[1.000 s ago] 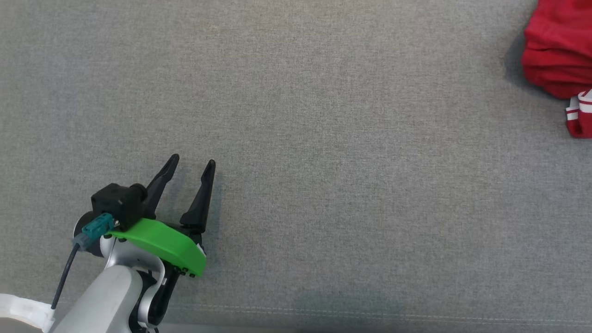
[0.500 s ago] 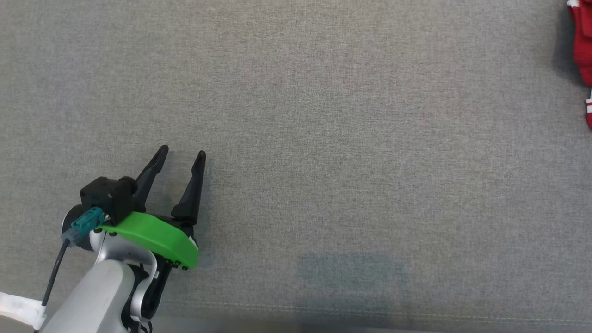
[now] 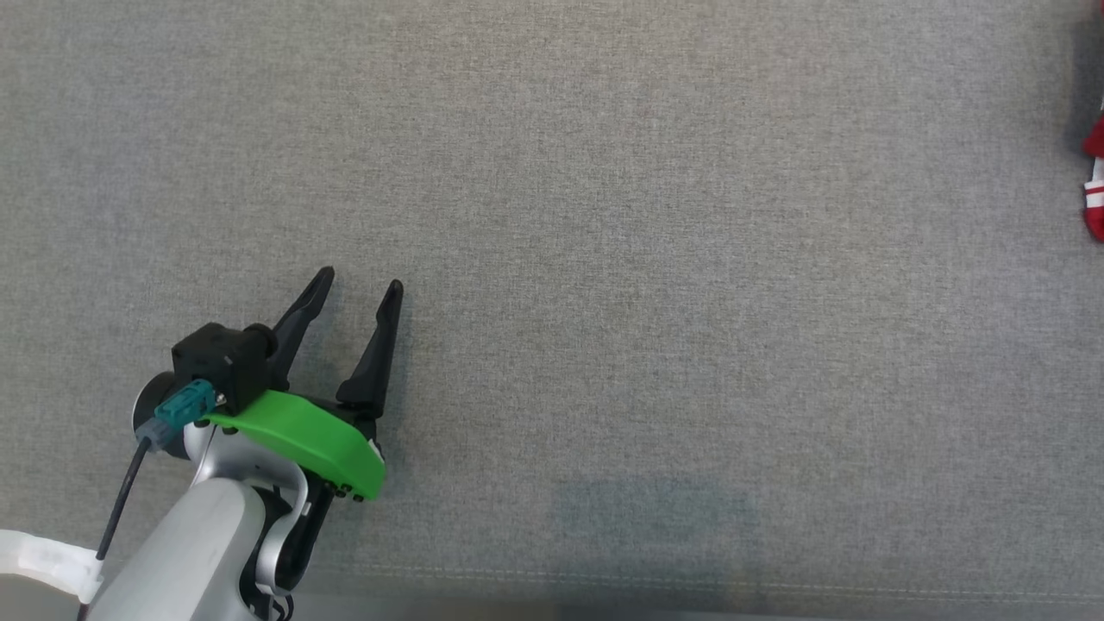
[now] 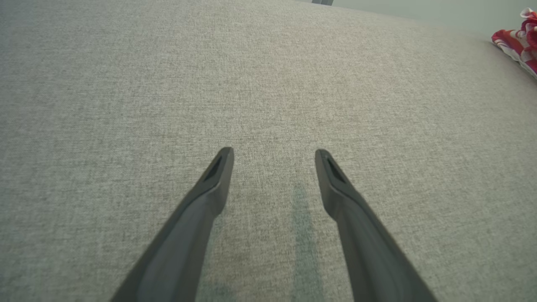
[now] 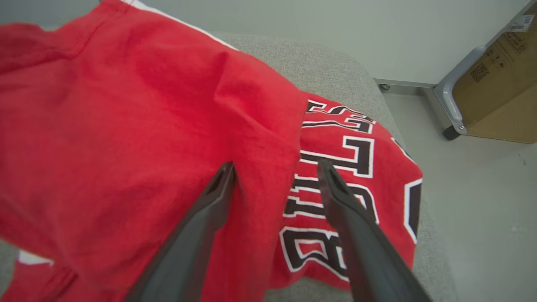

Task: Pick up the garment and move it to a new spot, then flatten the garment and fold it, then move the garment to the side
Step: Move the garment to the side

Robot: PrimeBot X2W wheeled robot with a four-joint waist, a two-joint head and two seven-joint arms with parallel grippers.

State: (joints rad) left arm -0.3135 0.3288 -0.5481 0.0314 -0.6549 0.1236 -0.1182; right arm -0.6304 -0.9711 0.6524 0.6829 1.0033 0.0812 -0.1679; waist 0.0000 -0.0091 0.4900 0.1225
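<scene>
Compared with a second ago, far less of the red garment point(image 3: 1094, 185) shows in the head view: then a broad red heap filled the cushion's far right corner, now only a sliver with white stripes meets the right edge. The left gripper point(image 3: 359, 280) sits at almost the same spot near the cushion's front left, its fingers apart and nothing between them, hanging over bare fabric. In the right wrist view the right gripper point(image 5: 276, 164) has its fingers spread wide above the garment point(image 5: 126, 126), which lies crumpled on the cushion's rounded right corner, black and white lettering on the part nearest the edge; I cannot tell whether the fingertips touch the cloth. The cushion point(image 3: 604, 259) is grey woven fabric with a stitched seam point(image 3: 690, 582) along its front edge. Beyond the corner are a pale grey floor point(image 5: 482, 188), a plain wall point(image 5: 314, 29) and a cardboard box point(image 5: 499, 92) in a grey frame on a castor.
</scene>
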